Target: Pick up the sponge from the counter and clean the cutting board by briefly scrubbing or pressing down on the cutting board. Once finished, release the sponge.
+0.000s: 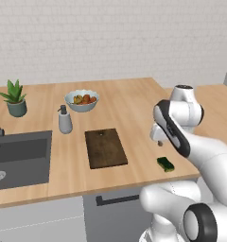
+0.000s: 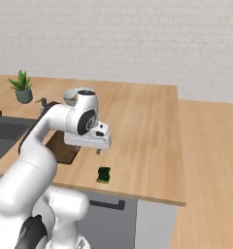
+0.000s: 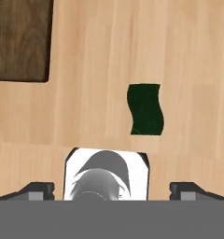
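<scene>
The small green sponge lies on the tan counter near its front edge, to the right of the dark brown cutting board. My gripper hangs above the counter, a little behind the sponge and clear of it. In the hand view the sponge sits ahead and slightly right, and a corner of the cutting board fills the upper left. The two fingertips stand wide apart, so the gripper is open and holds nothing. From the right base view, my arm covers part of the board, with the sponge below the gripper.
A dark grey sink is set into the counter at the left. Behind the board stand a soap dispenser, a bowl of fruit and a potted plant. The counter's front edge runs just below the sponge.
</scene>
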Motion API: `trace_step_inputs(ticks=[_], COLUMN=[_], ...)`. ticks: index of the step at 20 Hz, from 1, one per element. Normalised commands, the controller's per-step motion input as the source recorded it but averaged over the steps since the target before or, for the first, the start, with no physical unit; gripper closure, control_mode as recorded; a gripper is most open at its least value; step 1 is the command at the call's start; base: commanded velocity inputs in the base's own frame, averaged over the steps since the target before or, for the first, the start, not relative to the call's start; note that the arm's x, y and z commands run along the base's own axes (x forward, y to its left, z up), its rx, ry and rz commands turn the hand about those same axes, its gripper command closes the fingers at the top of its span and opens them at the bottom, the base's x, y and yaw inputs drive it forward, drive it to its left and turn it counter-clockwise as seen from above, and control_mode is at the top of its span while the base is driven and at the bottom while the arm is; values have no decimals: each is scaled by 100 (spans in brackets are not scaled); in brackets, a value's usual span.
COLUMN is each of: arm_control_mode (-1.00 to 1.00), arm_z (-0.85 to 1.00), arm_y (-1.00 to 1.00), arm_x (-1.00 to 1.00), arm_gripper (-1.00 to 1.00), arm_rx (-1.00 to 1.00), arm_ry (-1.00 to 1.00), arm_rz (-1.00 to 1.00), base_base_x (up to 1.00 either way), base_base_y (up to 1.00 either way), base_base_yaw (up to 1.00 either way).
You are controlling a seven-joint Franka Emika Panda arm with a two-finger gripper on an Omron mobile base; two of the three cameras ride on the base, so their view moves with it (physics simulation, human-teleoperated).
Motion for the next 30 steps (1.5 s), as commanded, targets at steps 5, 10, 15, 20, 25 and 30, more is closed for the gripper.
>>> trace_step_inputs(ticks=[5,10,15,20,25,30], arm_control_mode=[-100,-100,-100,-100,-100,-100], arm_z=[-62,-56,-38,-25,-6,-15], arm_y=[-33,-15,0,-2,-13,-7], arm_x=[0,0,6,29,38,18], arm_gripper=[-100,-100,-100,-100,-100,-100], arm_rx=[0,0,-1,-2,0,0], arm_ry=[3,0,0,0,0,0], arm_rz=[0,0,0,0,0,1], base_base_x=[0,0,0,0,0,0], base_base_y=[0,0,0,0,0,0], base_base_yaw=[0,0,0,0,0,0])
